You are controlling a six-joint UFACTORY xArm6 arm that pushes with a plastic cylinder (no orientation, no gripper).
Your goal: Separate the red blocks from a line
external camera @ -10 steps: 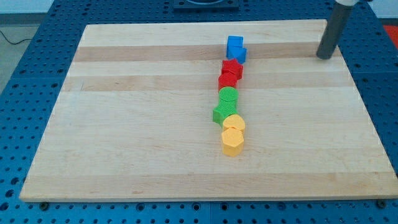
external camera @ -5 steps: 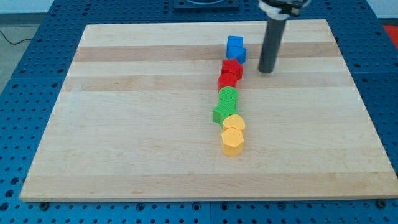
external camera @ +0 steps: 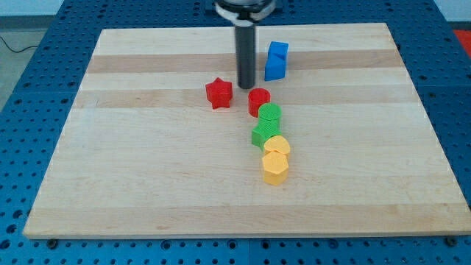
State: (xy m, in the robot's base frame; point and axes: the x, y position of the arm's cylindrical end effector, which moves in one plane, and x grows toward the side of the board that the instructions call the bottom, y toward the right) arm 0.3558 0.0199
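A red star block [external camera: 218,93] lies alone, to the view's left of the line. A red round block [external camera: 258,100] sits at the line's top end, touching the green round block [external camera: 270,114]. My tip [external camera: 246,86] stands between the two red blocks, just above them and close to the round one. Below follow a green block [external camera: 262,135], a yellow round block [external camera: 277,146] and a yellow hexagon block [external camera: 274,168]. Two blue blocks [external camera: 276,60] sit to the tip's upper right, apart from the line.
The wooden board [external camera: 147,162] lies on a blue perforated table [external camera: 29,110]. The rod's shaft [external camera: 245,51] rises to the view's top, beside the blue blocks.
The rod swept from the view's right to the left across the line's top. The red star block slid left out of the line and the red round block shifted slightly left.
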